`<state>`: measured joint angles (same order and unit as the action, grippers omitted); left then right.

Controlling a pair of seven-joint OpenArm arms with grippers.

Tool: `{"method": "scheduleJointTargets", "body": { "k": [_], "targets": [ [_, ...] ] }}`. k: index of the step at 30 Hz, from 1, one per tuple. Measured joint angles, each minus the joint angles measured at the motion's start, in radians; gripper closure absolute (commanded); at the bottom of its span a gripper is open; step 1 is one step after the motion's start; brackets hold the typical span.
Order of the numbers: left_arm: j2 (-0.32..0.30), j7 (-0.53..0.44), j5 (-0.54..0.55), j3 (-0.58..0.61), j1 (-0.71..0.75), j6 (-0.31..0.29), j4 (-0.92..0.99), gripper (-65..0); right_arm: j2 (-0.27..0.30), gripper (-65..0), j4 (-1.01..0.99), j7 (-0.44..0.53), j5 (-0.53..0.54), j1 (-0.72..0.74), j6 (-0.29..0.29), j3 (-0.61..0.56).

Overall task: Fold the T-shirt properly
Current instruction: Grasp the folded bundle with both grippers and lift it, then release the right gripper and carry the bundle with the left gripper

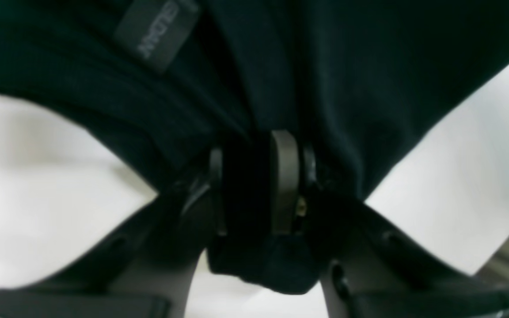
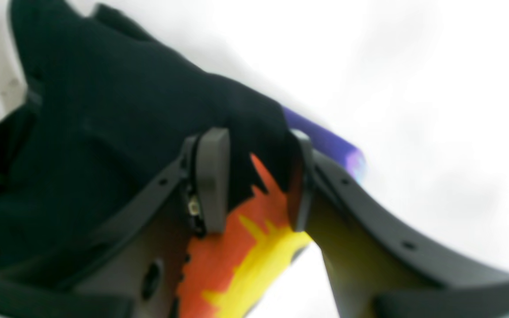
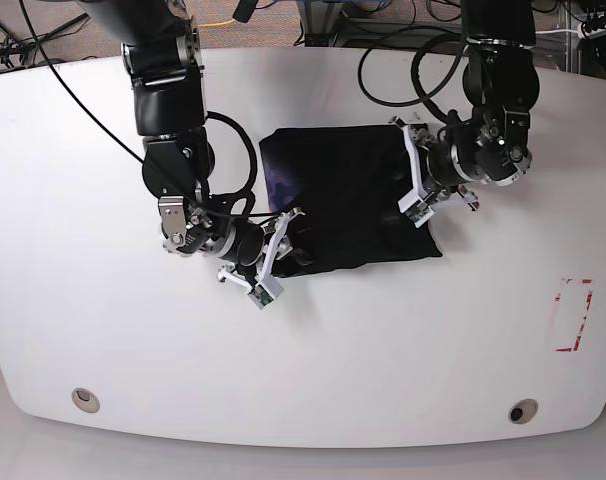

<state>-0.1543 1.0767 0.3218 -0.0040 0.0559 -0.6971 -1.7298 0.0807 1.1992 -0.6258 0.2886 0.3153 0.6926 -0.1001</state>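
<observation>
Left gripper (image 1: pixel 261 185): jaws narrow, pinching a bunched fold of the soft black cloth T-shirt (image 3: pixel 348 200) beside its grey neck label (image 1: pixel 157 33). Right gripper (image 2: pixel 254 176): jaws clamped on a printed edge, orange-yellow print (image 2: pixel 241 260) between the pads, purple patch (image 2: pixel 325 141) beyond. Shirt lies partly folded mid white table (image 3: pixel 103 340), between both arms.
</observation>
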Motion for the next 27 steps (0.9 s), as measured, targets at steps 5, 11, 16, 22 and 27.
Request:
{"method": "scheduleJointTargets", "body": {
  "k": [5,11,16,22,27],
  "targets": [
    [-0.046,-0.032,0.015,0.002,-0.078,-0.006,0.124,-12.2,0.045,-19.0,-0.015,0.028,0.008,-0.058,0.0,0.0],
    [-0.105,-0.194,0.052,0.044,-0.201,-0.012,0.346,-12.2,0.098,-19.0,0.107,0.016,0.029,-0.145,0.001,0.0],
    [-0.141,-0.159,0.006,0.074,-0.281,-0.004,0.389,-12.2,0.107,-18.9,0.245,-0.035,0.032,-0.241,0.004,-0.004],
    [-0.149,-0.135,-0.01,0.071,-0.344,-0.003,0.396,-12.2,0.054,-18.9,0.344,-0.065,0.022,-0.328,-0.007,0.002],
    [-0.149,-0.137,-0.008,0.067,-0.386,-0.003,0.39,-12.1,-0.022,-18.9,0.342,-0.072,0.025,-0.346,-0.001,-0.008]
  ]
}}
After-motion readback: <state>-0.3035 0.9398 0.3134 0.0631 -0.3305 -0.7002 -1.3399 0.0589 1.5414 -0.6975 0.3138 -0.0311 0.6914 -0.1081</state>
